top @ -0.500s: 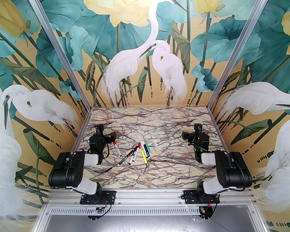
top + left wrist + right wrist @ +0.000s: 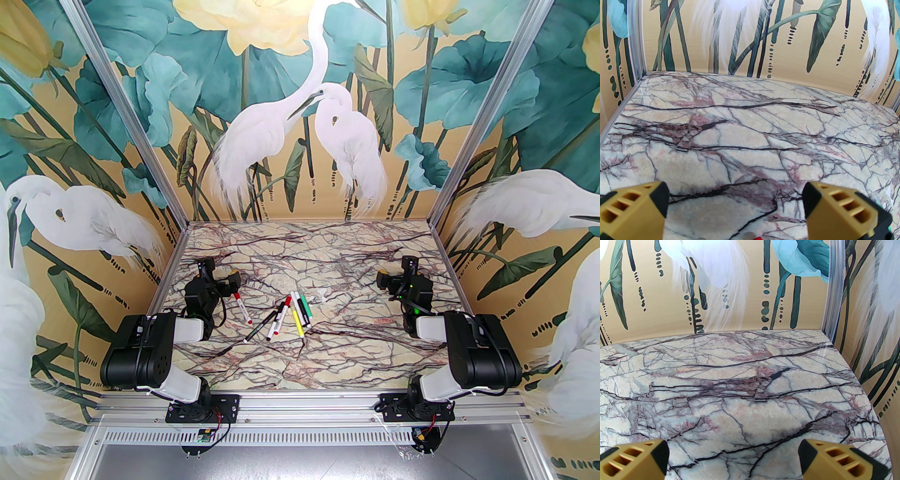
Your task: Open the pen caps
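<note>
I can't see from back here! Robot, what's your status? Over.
Left gripper open, right gripper open, both empty. Pens bunched in the middle, caps look on. Small white piece beside them, not blocking.

place: robot test cell (staged) | cues: aluminium frame (image 2: 309,403), heron-mural walls (image 2: 422,117), marble-print table (image 2: 328,365)

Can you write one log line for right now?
left gripper open, empty | right gripper open, empty | pens lying mid-table, untouched
</note>
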You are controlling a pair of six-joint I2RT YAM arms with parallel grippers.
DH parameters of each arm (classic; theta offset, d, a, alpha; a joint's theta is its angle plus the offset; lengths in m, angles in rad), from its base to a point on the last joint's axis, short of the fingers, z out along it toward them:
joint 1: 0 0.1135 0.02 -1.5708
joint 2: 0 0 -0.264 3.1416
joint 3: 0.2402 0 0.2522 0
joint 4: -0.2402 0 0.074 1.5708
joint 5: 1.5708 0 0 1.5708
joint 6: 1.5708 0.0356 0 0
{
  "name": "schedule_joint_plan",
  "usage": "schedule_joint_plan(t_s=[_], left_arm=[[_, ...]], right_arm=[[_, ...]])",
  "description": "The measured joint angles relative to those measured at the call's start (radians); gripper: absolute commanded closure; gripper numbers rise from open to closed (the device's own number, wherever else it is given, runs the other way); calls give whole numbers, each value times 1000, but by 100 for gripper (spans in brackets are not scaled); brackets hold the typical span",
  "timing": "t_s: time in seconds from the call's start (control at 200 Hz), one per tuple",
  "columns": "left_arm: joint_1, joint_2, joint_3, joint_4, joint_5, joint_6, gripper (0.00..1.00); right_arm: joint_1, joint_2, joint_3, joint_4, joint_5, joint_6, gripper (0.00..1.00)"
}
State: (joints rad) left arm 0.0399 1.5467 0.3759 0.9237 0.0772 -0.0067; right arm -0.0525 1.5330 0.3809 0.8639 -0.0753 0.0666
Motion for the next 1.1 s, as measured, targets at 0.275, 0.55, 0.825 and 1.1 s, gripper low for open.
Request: schedule_joint_plan(t_s=[0.275,0.55,0.825,1.1], left_arm=[[0,0,0,0,0,0,1],[0,0,0,0,0,0,0],[0,0,0,0,0,0,0],[0,0,-10,31,-4,0,0]], right_arm=[[0,0,0,0,0,0,1],[0,0,0,0,0,0,1],[0,0,0,0,0,0,1],[-13,0,-24,47,-4,9,1]])
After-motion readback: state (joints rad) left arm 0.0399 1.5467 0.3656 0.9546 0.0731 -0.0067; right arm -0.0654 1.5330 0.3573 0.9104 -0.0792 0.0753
